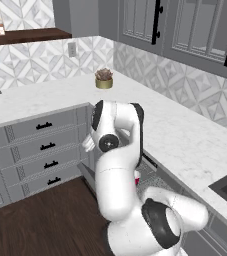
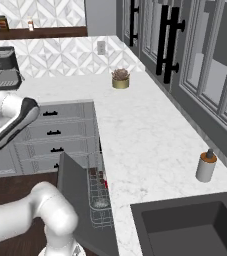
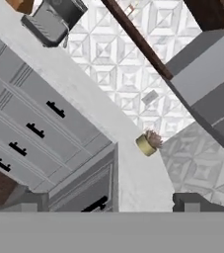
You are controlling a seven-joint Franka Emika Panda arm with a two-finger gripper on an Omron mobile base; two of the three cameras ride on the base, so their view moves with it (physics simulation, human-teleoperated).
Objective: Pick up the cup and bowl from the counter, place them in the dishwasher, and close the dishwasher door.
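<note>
The dishwasher (image 2: 96, 200) stands open under the white marble counter (image 2: 145, 130). Its silver wire rack (image 2: 92, 167) holds the grey bowl (image 2: 101, 203), and a bit of the red cup (image 2: 104, 179) shows just behind the bowl. A red sliver of the cup (image 1: 136, 181) also peeks out beside my arm. The grey dishwasher door (image 2: 74, 195) is tilted, partly raised, close to my arm's white link. In the hand view my gripper (image 3: 109, 206) is open with nothing between its fingertips (image 3: 195, 201), looking along the counter (image 3: 138, 178) toward the corner.
A gold pot with a plant (image 2: 120, 80) sits near the counter's corner. A grey soap bottle (image 2: 206, 166) stands beside the dark sink (image 2: 190, 225). A coffee machine (image 2: 4, 67) is on the left counter, over grey drawers with black handles (image 1: 45, 145).
</note>
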